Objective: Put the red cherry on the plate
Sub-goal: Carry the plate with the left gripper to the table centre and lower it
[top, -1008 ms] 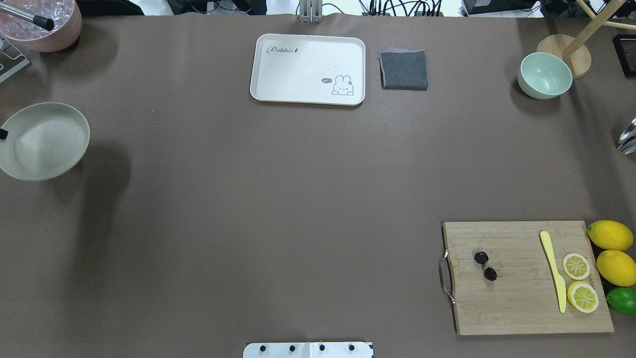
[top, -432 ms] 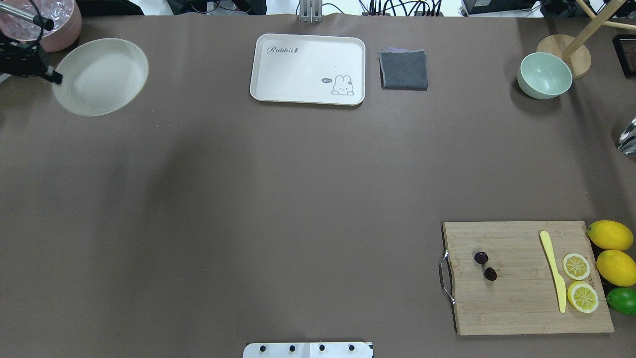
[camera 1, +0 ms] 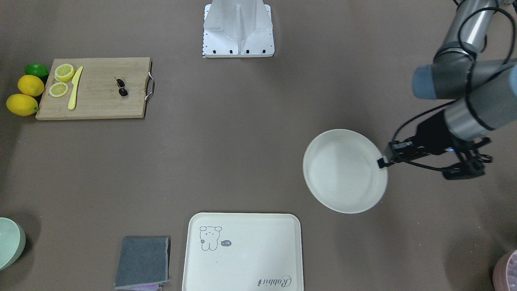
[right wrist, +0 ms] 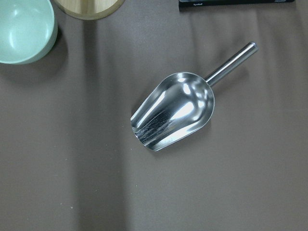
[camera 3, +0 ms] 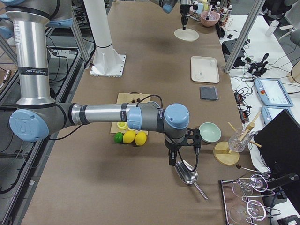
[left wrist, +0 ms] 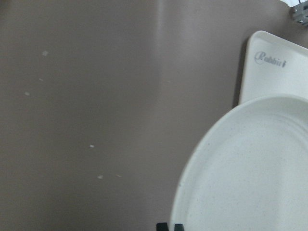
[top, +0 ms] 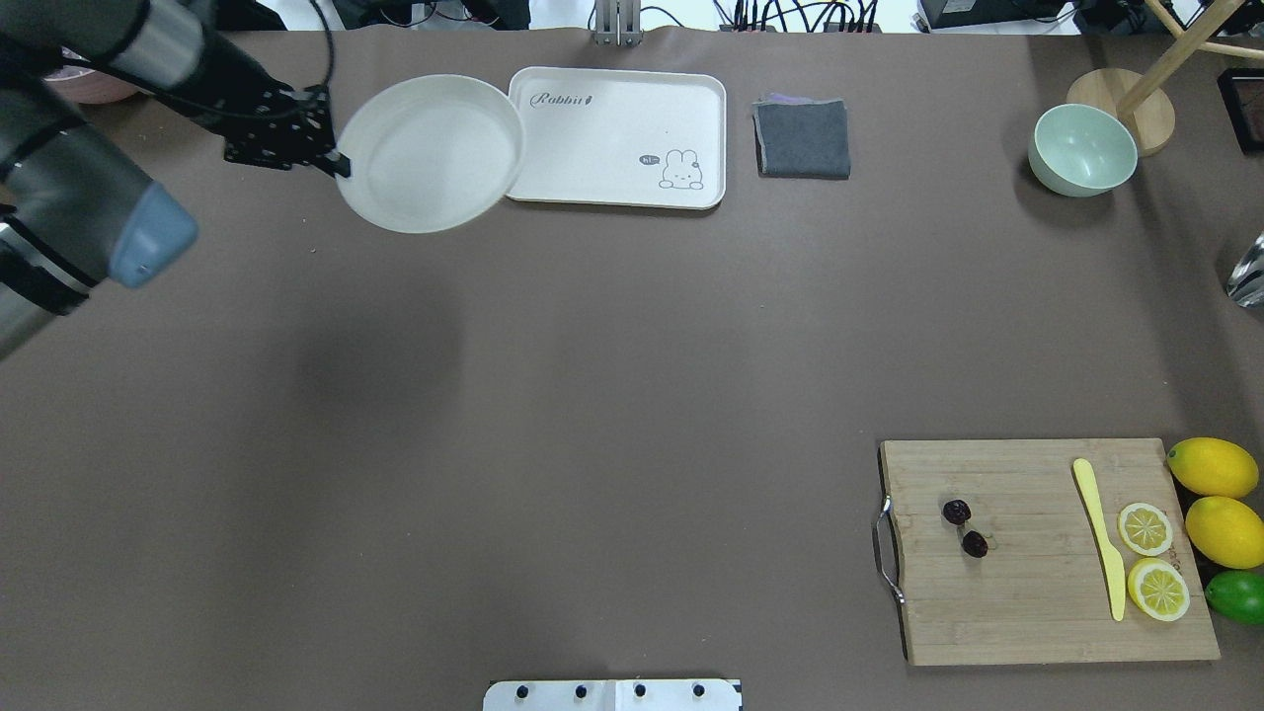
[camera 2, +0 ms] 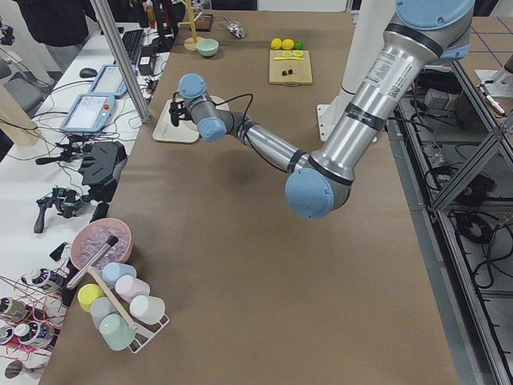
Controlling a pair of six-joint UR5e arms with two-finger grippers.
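Observation:
The red cherry [top: 965,528], a pair of tiny dark fruits, lies on the wooden cutting board [top: 1037,602] at the near right, also seen in the front view [camera 1: 121,87]. My left gripper [top: 339,164] is shut on the left rim of the cream-white plate [top: 430,153] and holds it above the table at the far left, overlapping the tray's edge. The front view shows the plate [camera 1: 343,169] with the left gripper [camera 1: 380,162] on its rim. My right gripper [camera 3: 171,161] hangs far off to the right over a metal scoop [right wrist: 173,110]; it is open.
A rabbit-print tray [top: 612,136], a folded grey cloth [top: 802,138] and a pale green bowl [top: 1083,148] line the far side. The board also carries a yellow knife [top: 1099,538] and lemon slices [top: 1145,528]; whole lemons [top: 1213,467] and a lime [top: 1236,596] sit beside it.
The left arm has swung the plate from the left edge to the far side and then rightward beside the tray. The cherries have not moved.

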